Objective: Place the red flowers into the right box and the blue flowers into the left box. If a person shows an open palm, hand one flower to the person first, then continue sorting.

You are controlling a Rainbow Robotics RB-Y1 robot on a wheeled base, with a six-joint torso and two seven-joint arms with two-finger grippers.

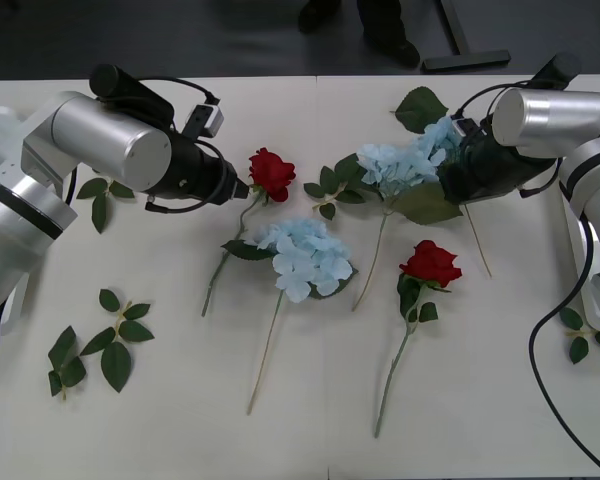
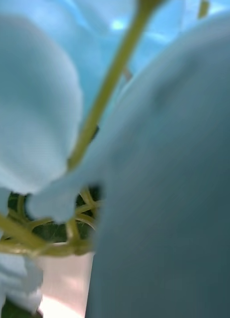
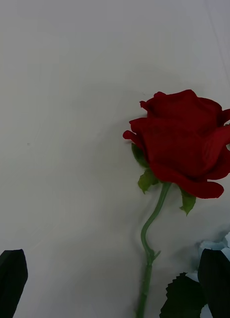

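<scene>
From the front view we find five flowers on the white bench (image 1: 280,440). The left hand (image 1: 242,187) lies low at about ten o'clock from the bench's middle, its black nose aimed toward three o'clock and just short of the dark red fabric rose with a green stem (image 1: 271,173). That rose's stem runs away toward seven o'clock, so its long axis slants across the hand's line of reach. The right hand (image 1: 448,172) sits at about two o'clock, buried in the pale blue cloth hydrangea with broad green leaves (image 1: 398,163), whose thin stem trails toward five o'clock. A second pale blue hydrangea on a tan stem (image 1: 305,257) and a second red rose (image 1: 430,264) lie between the arms, nearer us, and a third hydrangea lies beside the right hand. We judge the left hand the nearer to the dark red rose and the right hand the nearer to the leafy blue hydrangea.

In the right wrist view pale blue petals (image 2: 35,109) and a yellow-green stalk (image 2: 110,84) press close against the lens. We cannot tell whether this hand is spread or clamped on the flower.

In the left wrist view the left hand's two black fingers (image 3: 10,280) stand wide apart at the corners, holding nothing. The dark red rose lies ahead, off toward one finger's side, its stem running back between them.
</scene>
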